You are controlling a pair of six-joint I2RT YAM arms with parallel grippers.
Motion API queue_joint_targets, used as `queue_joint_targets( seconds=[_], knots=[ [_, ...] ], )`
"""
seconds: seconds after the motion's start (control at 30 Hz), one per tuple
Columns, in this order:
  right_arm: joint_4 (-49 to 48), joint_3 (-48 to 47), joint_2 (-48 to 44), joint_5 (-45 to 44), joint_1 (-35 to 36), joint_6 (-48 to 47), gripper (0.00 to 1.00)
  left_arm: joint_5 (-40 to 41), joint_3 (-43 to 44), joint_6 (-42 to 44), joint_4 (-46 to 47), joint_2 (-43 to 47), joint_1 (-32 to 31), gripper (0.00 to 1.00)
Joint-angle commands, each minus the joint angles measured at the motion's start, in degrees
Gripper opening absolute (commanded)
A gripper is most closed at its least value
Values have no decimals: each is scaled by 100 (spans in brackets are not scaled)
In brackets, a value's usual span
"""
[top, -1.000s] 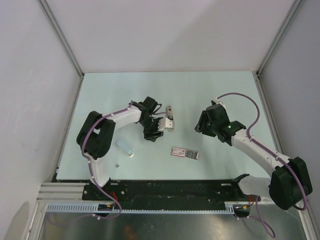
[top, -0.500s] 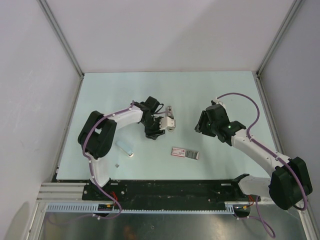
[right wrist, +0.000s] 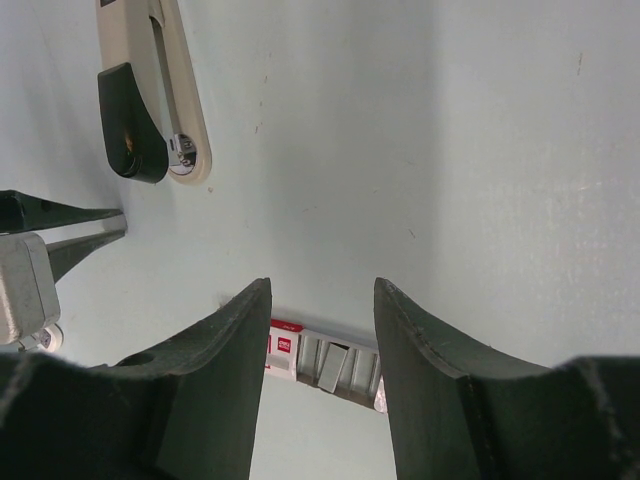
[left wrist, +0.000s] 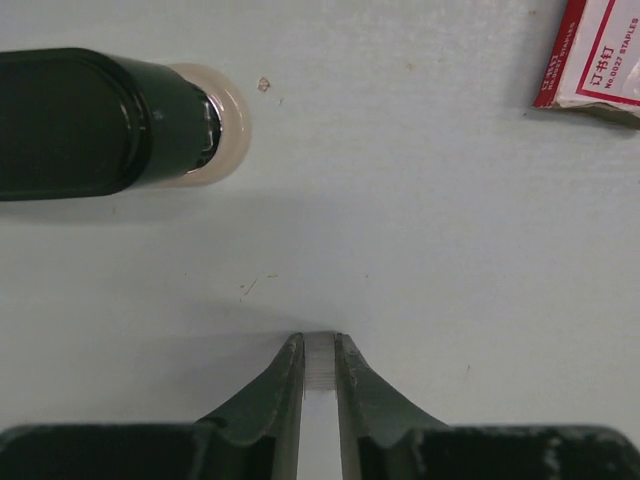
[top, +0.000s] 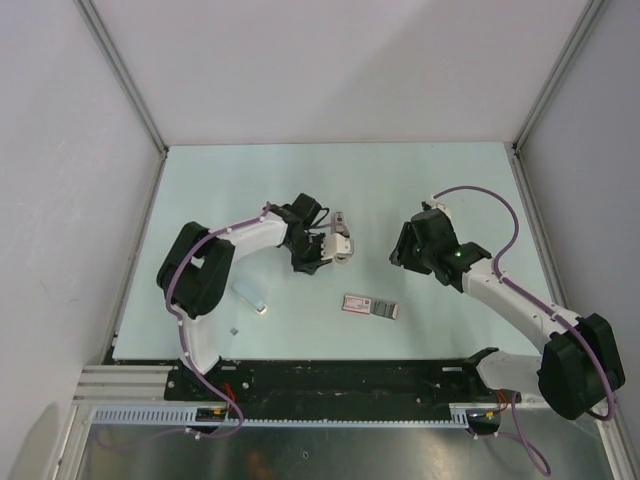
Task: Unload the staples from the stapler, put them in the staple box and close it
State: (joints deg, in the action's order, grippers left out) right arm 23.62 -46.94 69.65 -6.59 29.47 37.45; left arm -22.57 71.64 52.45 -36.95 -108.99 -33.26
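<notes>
The beige and black stapler (top: 340, 226) lies at mid-table; its black end (left wrist: 90, 120) shows in the left wrist view, and it sits at the upper left (right wrist: 150, 90) in the right wrist view. Just below it, my left gripper (top: 320, 257) (left wrist: 320, 345) is shut on a short ribbed silvery strip of staples (left wrist: 320, 368), low over the table. A pale silvery-blue stapler with a whitish end lies near the left arm, and a tiny silvery bit (top: 233, 329) lies below it. My right gripper (top: 399, 252) (right wrist: 320, 300) hangs open and empty to the stapler's right.
A red and white staple box (top: 370, 306) (right wrist: 325, 362) (left wrist: 595, 55) lies open between the arms, nearer the front edge, with grey strips inside. Grey walls enclose the pale table (top: 420, 180) on three sides.
The left gripper's jaws have closed onto the strip of staples, and it has shifted slightly toward the stapler. The right arm has stayed still.
</notes>
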Motion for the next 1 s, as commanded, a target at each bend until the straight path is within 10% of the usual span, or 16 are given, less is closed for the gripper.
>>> queue_joint_targets(
  seconds=[0.0, 0.47, 0.97],
  knots=[
    [-151, 0, -24, -84, 38, 7, 50, -131, 66, -146, -56, -82, -114, 20],
    [-370, 0, -232, 94, 40, -69, 51, -452, 220, -518, -82, 596, -111, 5],
    [-1596, -293, -1175, 1261, 168, -967, 80, -4221, 2528, -4479, 329, 1326, 597, 0]
  ],
)
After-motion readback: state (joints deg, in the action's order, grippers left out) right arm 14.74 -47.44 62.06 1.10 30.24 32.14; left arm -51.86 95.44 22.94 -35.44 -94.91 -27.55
